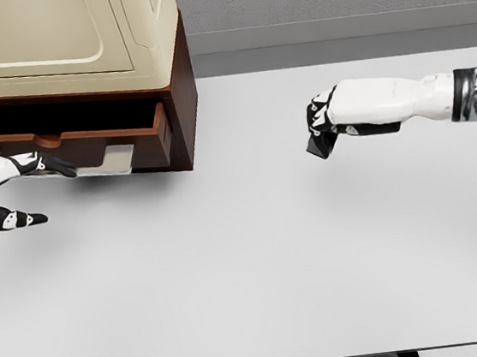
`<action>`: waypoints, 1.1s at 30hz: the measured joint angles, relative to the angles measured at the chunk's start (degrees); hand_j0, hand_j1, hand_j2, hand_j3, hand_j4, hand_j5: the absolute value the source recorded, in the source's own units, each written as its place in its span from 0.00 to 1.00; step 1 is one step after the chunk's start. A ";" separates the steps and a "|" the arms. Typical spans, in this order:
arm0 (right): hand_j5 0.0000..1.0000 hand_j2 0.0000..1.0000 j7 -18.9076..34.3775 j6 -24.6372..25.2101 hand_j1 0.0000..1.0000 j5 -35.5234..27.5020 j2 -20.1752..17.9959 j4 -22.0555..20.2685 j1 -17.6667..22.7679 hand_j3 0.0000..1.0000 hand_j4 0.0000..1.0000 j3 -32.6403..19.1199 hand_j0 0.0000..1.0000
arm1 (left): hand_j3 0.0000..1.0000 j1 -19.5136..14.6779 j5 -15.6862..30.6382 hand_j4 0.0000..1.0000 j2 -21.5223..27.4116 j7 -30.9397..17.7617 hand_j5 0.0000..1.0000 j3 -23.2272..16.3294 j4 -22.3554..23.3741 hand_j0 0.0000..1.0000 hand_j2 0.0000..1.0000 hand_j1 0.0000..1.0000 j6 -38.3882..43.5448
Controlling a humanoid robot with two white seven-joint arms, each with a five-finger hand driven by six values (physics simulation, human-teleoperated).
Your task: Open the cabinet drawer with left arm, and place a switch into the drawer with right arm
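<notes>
A cream cabinet [75, 33] on a dark brown base stands at the table's back left. Its brown drawer [123, 144] is pulled partly out, with a pale grey handle [107, 161] on the front. My left hand [46, 192] comes in at the left edge. Its black-tipped fingers [47, 164] are stretched out over the handle's left end and the thumb [21, 220] is spread well below, so the hand is open. My right hand [323, 130] hovers over the table's right side, shut on a small dark switch [318, 146] that pokes out under its fingers.
The white table [248, 263] spreads between the two hands. A grey wall and floor strip lie behind it. The drawer's inside is in shadow and I cannot see what it holds.
</notes>
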 measured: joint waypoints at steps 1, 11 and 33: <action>0.29 0.29 0.00 0.00 0.29 0.00 0.05 0.03 -0.09 0.29 0.29 0.00 0.29 | 0.74 0.17 0.05 0.74 0.14 0.01 0.74 0.00 -0.08 0.74 0.74 0.74 0.01; 0.29 0.29 -0.03 0.00 0.29 0.06 0.17 0.12 0.00 0.29 0.29 0.02 0.29 | 0.72 0.80 -0.23 0.72 1.80 -0.46 0.72 -0.10 -1.35 0.72 0.72 0.72 -0.36; 0.29 0.29 0.01 -0.01 0.29 -0.02 1.01 0.59 -0.88 0.29 0.29 0.02 0.29 | 0.71 2.03 2.19 0.71 4.12 0.02 0.71 0.01 -2.03 0.71 0.71 0.71 -0.11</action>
